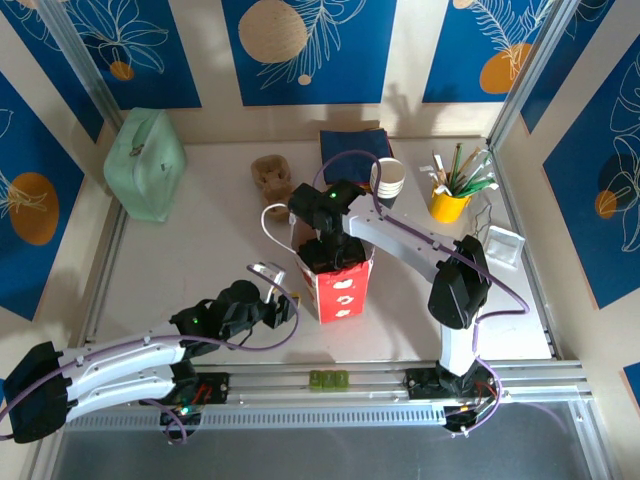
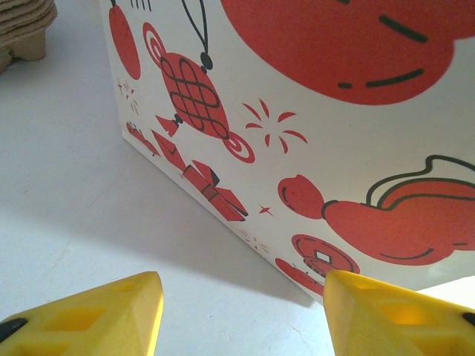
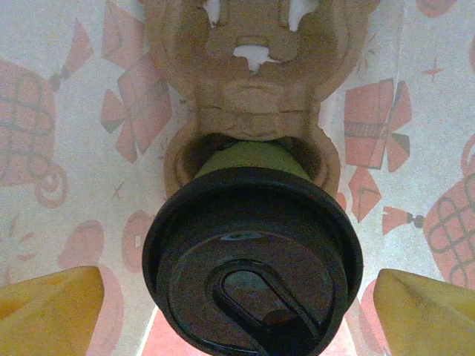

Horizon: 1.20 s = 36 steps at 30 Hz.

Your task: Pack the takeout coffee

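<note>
1. Blue-and-cream patterned panels (image 1: 300,45) are noted around a white desk (image 1: 200,260).
2. A red-and-white paper bag (image 1: 338,290) is found standing upright near the middle of the desk.
3. The takeout coffee (image 3: 251,222) is located inside that bag, seated in one pocket of a pulp carrier (image 3: 252,96). Its black lid (image 3: 297,245) is fitted.
4. The right end effector (image 3: 237,289) is held over the bag's mouth, directly above the coffee. Its yellow fingers (image 3: 52,304) are spread wide to either side of the lid. No contact is seen and nothing is gripped.
5. The left end effector (image 2: 243,297) is positioned low over the desk, just beside the bag's outer wall. Its fingers (image 2: 96,315) are parted to a moderate gap, and nothing is held between them.
6. A stack of cups (image 1: 388,178) and a yellow cup of sticks (image 1: 449,203) are recorded at the back right. A green pouch (image 1: 145,165) is recorded at the back left, with spare pulp carriers (image 1: 272,178) between pouch and cups.
</note>
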{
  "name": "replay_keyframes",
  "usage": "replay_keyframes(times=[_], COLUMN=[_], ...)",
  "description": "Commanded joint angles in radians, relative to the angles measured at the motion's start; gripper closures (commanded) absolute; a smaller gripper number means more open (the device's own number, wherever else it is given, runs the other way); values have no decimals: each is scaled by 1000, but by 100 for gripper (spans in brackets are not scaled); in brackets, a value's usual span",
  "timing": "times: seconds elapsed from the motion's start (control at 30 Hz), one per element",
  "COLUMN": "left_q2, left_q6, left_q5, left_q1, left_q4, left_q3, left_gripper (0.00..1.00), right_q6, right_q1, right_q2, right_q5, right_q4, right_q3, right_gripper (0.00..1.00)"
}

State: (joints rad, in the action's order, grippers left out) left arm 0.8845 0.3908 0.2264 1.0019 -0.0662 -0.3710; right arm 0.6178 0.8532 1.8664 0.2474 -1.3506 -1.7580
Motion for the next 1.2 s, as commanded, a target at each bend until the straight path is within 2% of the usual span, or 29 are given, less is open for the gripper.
replay_keyframes(times=[0.0,0.77,1.17], left_q2=[-22,-39,-35], left_q6=[-1,13,17], left_q5=[23,33,33], left_q1=[10,10,10], left_q4=[7,14,12], left_q3=[1,14,14], left_gripper=[41,41,41], right_q6=[-3,2,-54], right_q1=[-5,-13,12], right_q2=[-37,7,24], right_q5=[-10,-4,17], right_q4=[-25,-38,-36], right_q3=[-35,-37,-47], right_gripper=[6,20,20])
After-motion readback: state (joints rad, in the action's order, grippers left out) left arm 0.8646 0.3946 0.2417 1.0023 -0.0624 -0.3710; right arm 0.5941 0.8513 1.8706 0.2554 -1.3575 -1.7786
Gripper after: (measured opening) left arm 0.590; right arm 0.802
